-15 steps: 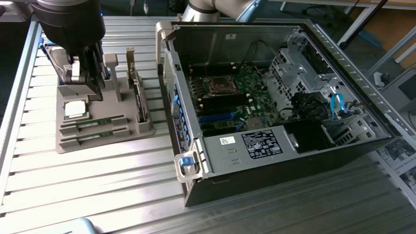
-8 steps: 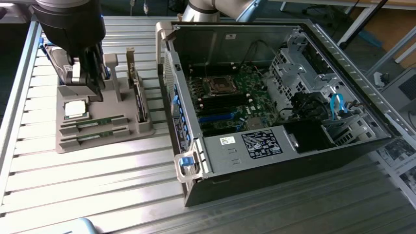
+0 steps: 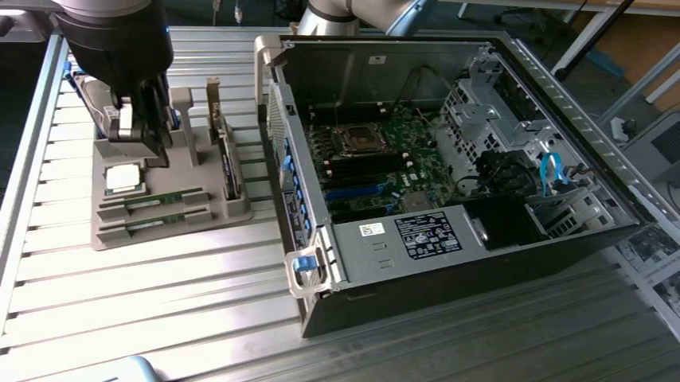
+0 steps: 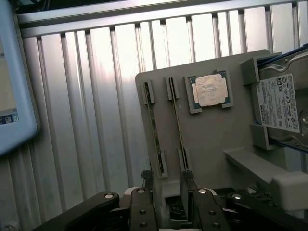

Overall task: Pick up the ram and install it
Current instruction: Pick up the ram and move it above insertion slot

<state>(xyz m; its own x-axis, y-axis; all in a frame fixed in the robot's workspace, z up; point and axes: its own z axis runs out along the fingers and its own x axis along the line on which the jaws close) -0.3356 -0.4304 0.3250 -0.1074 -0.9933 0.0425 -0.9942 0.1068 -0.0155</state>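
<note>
Green and thin, the ram (image 3: pixel 159 198) (image 4: pixel 178 125) stands on its edge in a slot of the grey holder (image 3: pixel 218 216) (image 4: pixel 211 139), beside the processor chip (image 3: pixel 124 179) (image 4: pixel 210 90). Its long axis runs along the holder's near edge in the exterior view, with one end pointing at the open computer case (image 3: pixel 425 239). A twin stick (image 3: pixel 162 224) (image 4: pixel 155 130) lies parallel, closer to that edge. The gripper (image 3: pixel 149 142) (image 4: pixel 166 180) hangs above the holder, its fingers spread and holding nothing.

table (image 3: pixel 127 270): ribbed shiny alu | holder (image 4: pixel 211 139): matt plast. | ram (image 3: pixel 162 197): matt PCB
</note>
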